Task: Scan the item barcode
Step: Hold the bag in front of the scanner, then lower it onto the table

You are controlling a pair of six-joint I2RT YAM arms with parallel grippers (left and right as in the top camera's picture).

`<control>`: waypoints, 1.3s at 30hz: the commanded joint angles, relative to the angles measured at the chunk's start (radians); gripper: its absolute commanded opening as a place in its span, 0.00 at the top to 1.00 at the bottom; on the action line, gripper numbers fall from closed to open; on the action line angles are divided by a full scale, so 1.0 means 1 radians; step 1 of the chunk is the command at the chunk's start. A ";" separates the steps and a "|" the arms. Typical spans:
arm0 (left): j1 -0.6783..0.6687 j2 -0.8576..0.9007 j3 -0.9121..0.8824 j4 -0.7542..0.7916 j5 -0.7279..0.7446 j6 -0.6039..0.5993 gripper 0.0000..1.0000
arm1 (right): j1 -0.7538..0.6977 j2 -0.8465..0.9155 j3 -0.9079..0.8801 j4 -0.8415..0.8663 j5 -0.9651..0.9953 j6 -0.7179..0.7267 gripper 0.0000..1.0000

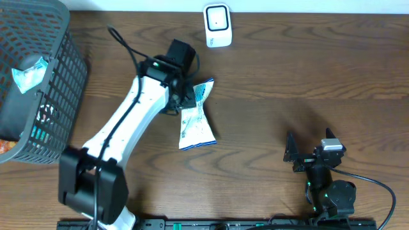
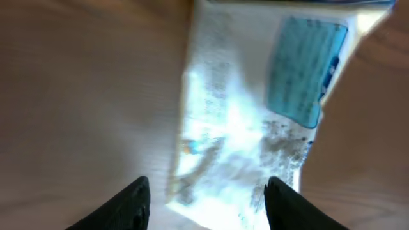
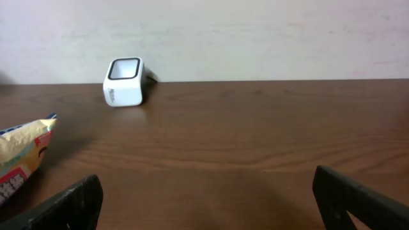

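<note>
Starting from the broad wooden table (image 1: 319,76), we judge its smooth top the first source of trouble. The snack packet (image 1: 195,124) can skate across it if the jaws close off-centre, and end up turned away from the scanner (image 1: 217,25). The dark mesh basket (image 1: 64,83) stands far to the overhead-left of the scanner, at the table's edge. Inside it we see a white-and-teal pouch (image 1: 29,73) and something orange (image 1: 6,145) lower down; the rest is hidden by the mesh. The left arm (image 1: 128,121) reaches out so that its wrist sits on the robot's side of the scanner, over the snack packet. This is the thing to be scanned, and it appears to hang above the table near the scanner but apart from it. We think so thin and crinkly a bag may fold or slip when lifted. We also cannot find its barcode in the blurred wrist view, so it could be shown wrong face out. The left gripper (image 2: 208,191) has its fingers partly apart astride the packet's end; whether they pinch it we cannot tell. The right gripper (image 3: 204,185), well away from the scanner on the robot's side, gapes wide with nothing in it.
</note>
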 commanded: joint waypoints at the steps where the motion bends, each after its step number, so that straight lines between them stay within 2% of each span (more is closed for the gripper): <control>1: -0.025 0.043 -0.064 0.068 0.187 0.024 0.43 | 0.008 -0.006 -0.004 -0.002 -0.002 -0.008 0.01; 14: -0.157 0.222 -0.103 0.253 0.172 0.023 0.43 | 0.008 -0.006 -0.004 -0.002 -0.002 -0.008 0.01; 21: -0.189 0.305 -0.100 0.283 0.172 0.024 0.43 | 0.008 -0.006 -0.004 -0.002 -0.002 -0.008 0.01; 27: -0.137 0.206 0.010 0.168 0.171 0.058 0.43 | 0.008 -0.006 -0.004 -0.002 -0.002 -0.008 0.01; 31: -0.089 0.076 0.030 0.173 0.152 0.058 0.42 | 0.008 -0.006 -0.004 -0.002 -0.002 -0.008 0.01; 35: -0.045 -0.041 0.030 0.184 0.007 0.058 0.42 | 0.008 -0.006 -0.004 -0.002 -0.002 -0.008 0.01; 39: -0.018 -0.087 0.030 0.184 -0.128 0.058 0.41 | 0.008 -0.006 -0.004 -0.002 -0.002 -0.008 0.01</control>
